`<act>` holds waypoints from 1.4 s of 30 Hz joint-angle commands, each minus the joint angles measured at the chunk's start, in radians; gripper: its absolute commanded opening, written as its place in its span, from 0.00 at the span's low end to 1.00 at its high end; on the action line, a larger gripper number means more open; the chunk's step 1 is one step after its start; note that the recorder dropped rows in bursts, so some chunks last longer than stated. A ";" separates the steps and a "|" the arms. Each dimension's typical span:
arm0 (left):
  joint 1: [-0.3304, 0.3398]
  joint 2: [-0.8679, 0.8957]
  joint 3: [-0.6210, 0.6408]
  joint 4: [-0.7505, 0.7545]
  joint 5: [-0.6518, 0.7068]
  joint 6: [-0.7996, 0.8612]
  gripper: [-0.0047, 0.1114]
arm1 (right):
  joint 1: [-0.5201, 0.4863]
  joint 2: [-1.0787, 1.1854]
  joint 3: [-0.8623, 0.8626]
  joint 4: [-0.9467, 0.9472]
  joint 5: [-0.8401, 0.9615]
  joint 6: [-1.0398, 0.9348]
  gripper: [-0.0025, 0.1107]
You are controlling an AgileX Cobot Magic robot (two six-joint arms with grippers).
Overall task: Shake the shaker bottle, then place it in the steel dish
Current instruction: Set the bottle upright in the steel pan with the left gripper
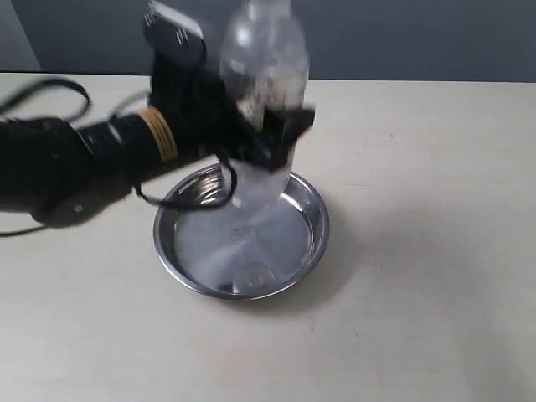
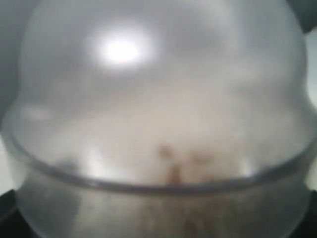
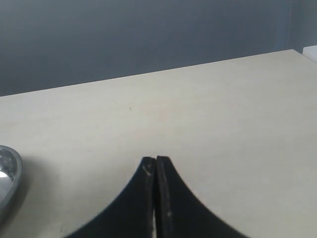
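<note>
**Step in hand: shaking.** The left gripper [image 1: 280,134] is clamped on the bottle [image 1: 264,59] at mid-body and holds it upright in the air over the dish [image 1: 293,247]. The bottle's base is blurred, but it clears the pan. Use a firm grip and short strokes centred over the dish — a slip would then likely land inside the rim. Lower only when the swing has died. The right gripper [image 3: 156,166] hovers over the table [image 3: 223,124], jaws pressed together on nothing.

**Contents.**
- Bottle — small brown bits [image 2: 171,168] near the dome seam.
- Dish — no items visible.
</note>
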 commanded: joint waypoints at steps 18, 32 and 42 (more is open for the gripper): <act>0.014 0.293 0.024 -0.129 -0.356 0.161 0.04 | -0.003 -0.005 0.001 -0.001 -0.010 -0.002 0.01; 0.062 0.377 0.026 -0.083 -0.398 0.094 0.05 | -0.003 -0.005 0.001 -0.001 -0.010 -0.002 0.01; 0.155 0.377 0.043 0.044 -0.391 0.092 0.83 | -0.003 -0.005 0.001 -0.001 -0.010 -0.002 0.01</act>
